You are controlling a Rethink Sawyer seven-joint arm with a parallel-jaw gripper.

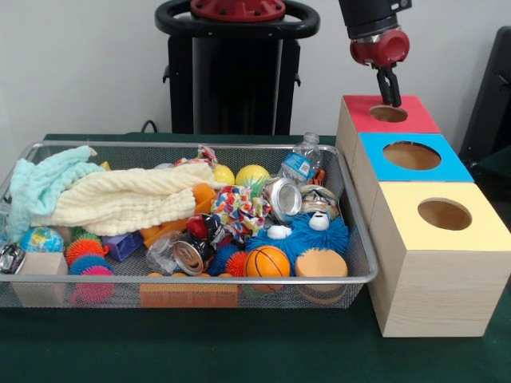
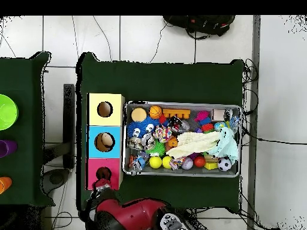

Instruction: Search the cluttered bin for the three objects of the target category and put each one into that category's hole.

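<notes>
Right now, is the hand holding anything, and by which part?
Nothing visible: the hand hangs over the red box's hole with its fingers together and nothing showing between them.

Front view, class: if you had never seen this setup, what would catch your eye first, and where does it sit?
The wire bin crammed with bright toys, balls, cans and cloths fills the left and middle of the table. Right of it stand three wooden boxes in a row, topped red, blue and yellow, each with a round hole. The gripper hangs just above the red box's hole.
</notes>
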